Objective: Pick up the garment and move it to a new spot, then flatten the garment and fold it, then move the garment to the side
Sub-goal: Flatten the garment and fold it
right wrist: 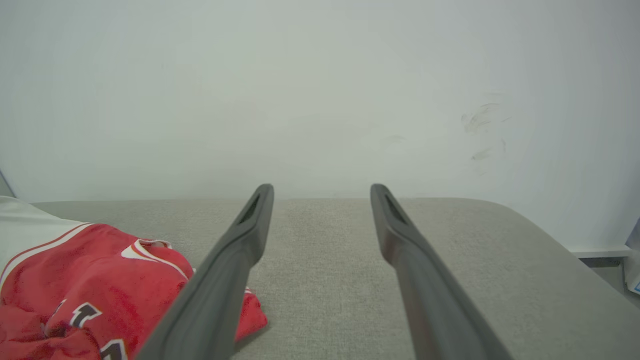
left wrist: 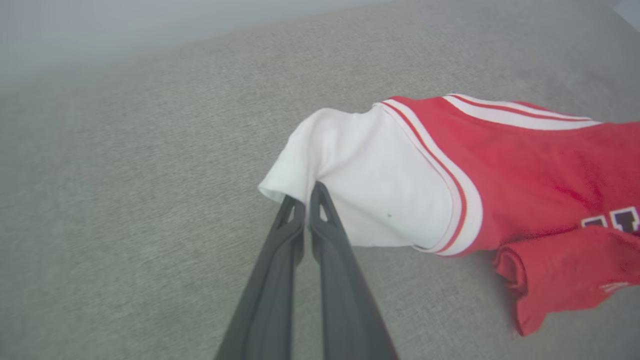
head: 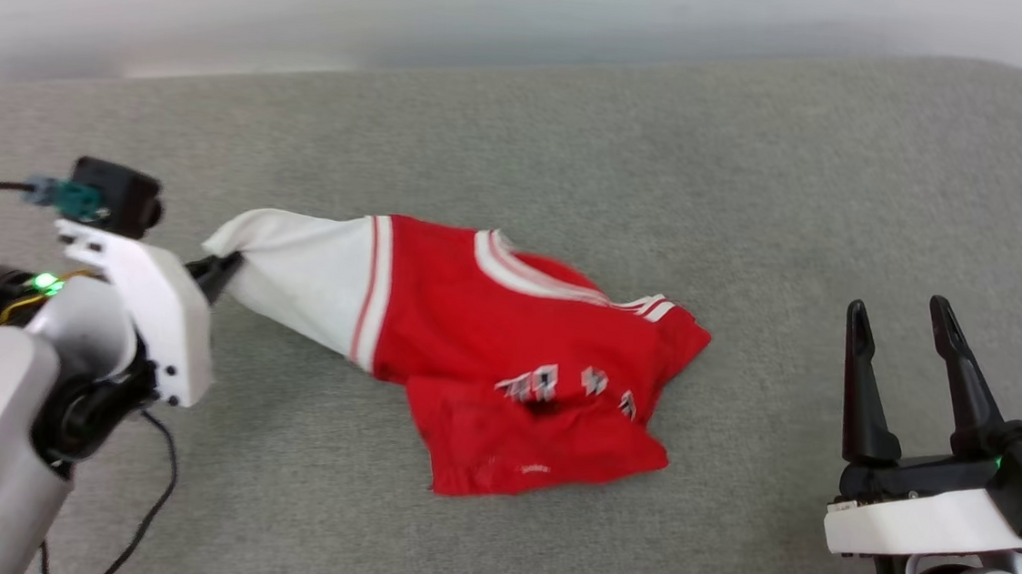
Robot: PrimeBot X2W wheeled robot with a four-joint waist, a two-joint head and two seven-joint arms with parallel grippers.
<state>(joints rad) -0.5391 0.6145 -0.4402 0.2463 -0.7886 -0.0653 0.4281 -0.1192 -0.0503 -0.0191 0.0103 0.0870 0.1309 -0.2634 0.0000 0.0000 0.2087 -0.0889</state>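
At the left side of the scene, the left gripper (head: 217, 271) is clamped tight, both dark fingers pressed together on the end of the white sleeve (left wrist: 370, 190), so it's got the garment (head: 515, 351) by that cuff corner. The left wrist view shows the cloth folding over the fingertips, and I'd call that a real pinch, not just a touch.

From there the shirt runs off to the right across the grey cushion (head: 758, 160). The sleeve is pulled out fairly taut, then comes the striped trim, then the red body bunched up in a heap with the lettering crumpled on the near side. So the long axis is pretty much left to right, with the held end at the left and the loose bulk at the right, lying mid-cushion.

The right gripper (head: 900, 308) sits way over at the near right, jaws spread wide and holding nothing, well apart from the shirt's right edge. The left arm is obviously the nearer one, since it's already on it. My guess is any lift or drag goes from the left end, and the red heap will trail behind.

Count-wise that's one garment, one white sleeve showing, two grippers and one cushion
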